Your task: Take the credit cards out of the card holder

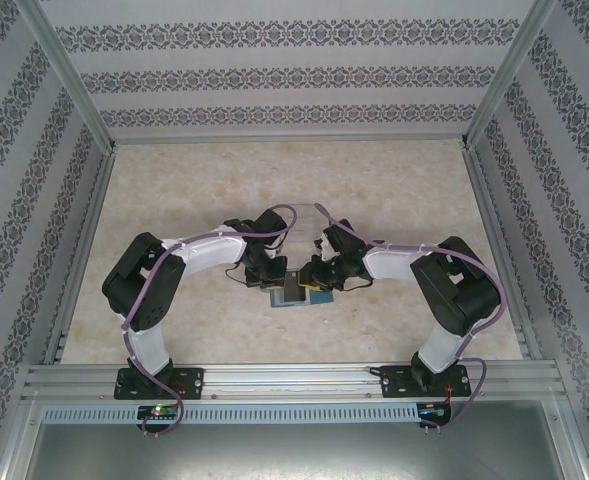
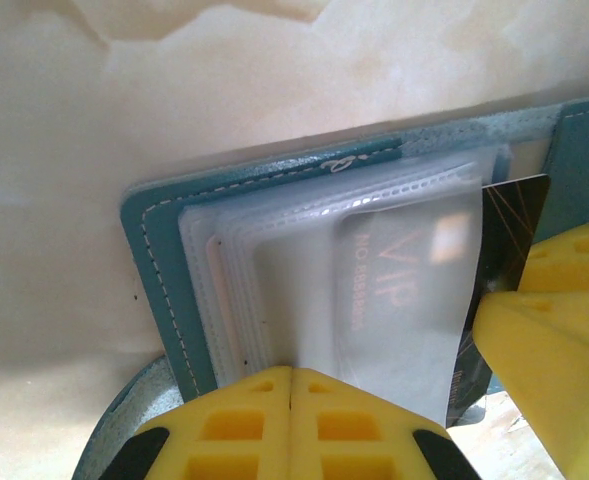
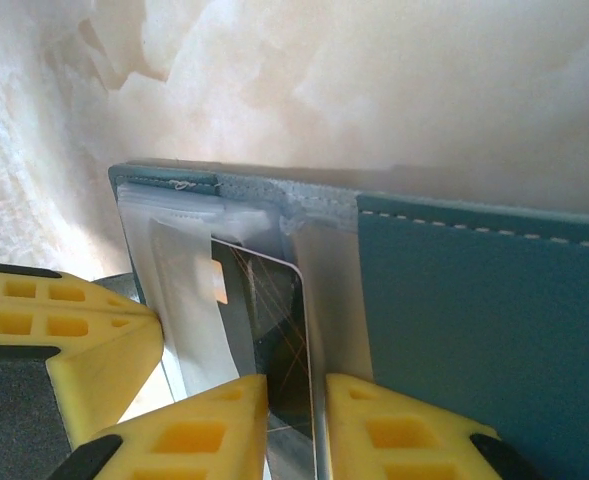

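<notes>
The teal card holder (image 1: 296, 293) lies open on the table between both arms; its cover (image 2: 159, 260) (image 3: 474, 330) frames a stack of clear sleeves. My left gripper (image 2: 291, 375) (image 1: 279, 280) is shut on the near edge of the top sleeve (image 2: 314, 300), which holds a dark card marked VIP (image 2: 404, 280). A dark credit card (image 2: 514, 215) (image 3: 274, 310) sticks out of the sleeves at the spine. My right gripper (image 3: 294, 385) (image 1: 314, 278) straddles this card. A narrow gap shows between the jaws, and the card's edge rests against the right finger.
The beige marbled table (image 1: 394, 200) stretches free behind and to both sides of the holder. Patterned walls and metal rails (image 1: 294, 375) enclose it. The right gripper's yellow fingers (image 2: 554, 340) crowd the left wrist view, and a left finger (image 3: 64, 320) sits close beside the right jaws.
</notes>
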